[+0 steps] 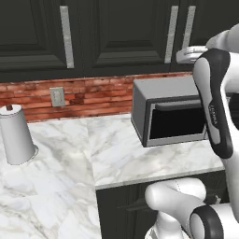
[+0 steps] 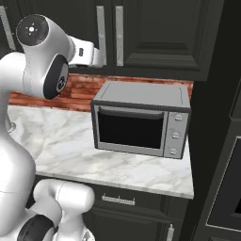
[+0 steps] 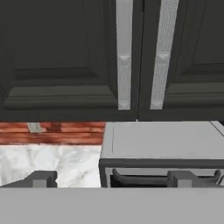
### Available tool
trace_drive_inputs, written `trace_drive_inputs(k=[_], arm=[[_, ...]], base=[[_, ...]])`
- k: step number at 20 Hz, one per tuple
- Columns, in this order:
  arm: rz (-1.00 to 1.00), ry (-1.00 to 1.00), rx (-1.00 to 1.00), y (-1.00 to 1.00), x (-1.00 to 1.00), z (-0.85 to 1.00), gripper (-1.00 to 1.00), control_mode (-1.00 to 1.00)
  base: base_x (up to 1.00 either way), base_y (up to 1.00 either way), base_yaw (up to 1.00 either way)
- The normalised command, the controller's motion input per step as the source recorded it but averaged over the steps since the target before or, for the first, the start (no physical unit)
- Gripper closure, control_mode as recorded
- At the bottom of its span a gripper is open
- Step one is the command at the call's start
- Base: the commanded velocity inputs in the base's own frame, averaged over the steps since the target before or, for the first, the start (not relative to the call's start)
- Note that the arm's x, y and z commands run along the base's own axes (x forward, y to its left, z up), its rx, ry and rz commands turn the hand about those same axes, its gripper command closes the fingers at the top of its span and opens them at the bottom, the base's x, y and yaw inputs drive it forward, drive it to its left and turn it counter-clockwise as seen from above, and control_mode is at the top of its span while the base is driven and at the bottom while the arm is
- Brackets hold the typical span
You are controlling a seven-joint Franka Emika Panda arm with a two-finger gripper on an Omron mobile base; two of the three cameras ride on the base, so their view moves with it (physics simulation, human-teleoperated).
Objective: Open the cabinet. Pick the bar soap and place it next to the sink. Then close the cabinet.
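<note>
The cabinet (image 3: 65,57) is straight ahead of the pincer (image 3: 111,179) and a little above it, its door shut, with a long silver handle (image 3: 124,52) just left of the seam. A second handle (image 3: 162,52) sits just right of that seam on the neighbouring door, so the arm could easily close on the wrong bar and open the wrong door. The toaster oven stands directly below the pincer's line of approach; a low reach could knock its top or catch its door bar. The pincer is spread wide and holds nothing, its fingertips (image 3: 41,178) well short of either handle. The soap and sink cannot be located from here, and the soap is presumably behind the shut door.
</note>
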Motion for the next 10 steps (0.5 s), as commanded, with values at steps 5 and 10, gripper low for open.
trace_drive_inputs(k=[5,10], arm=[[0.0,0.14,-0.15,0.25,0.79,0.0,-1.0,-1.0],[0.0,0.14,-0.01,0.06,0.44,0.0,-1.0,-1.0]], base=[[0.0,0.0,0.0],[0.0,0.0,0.0]])
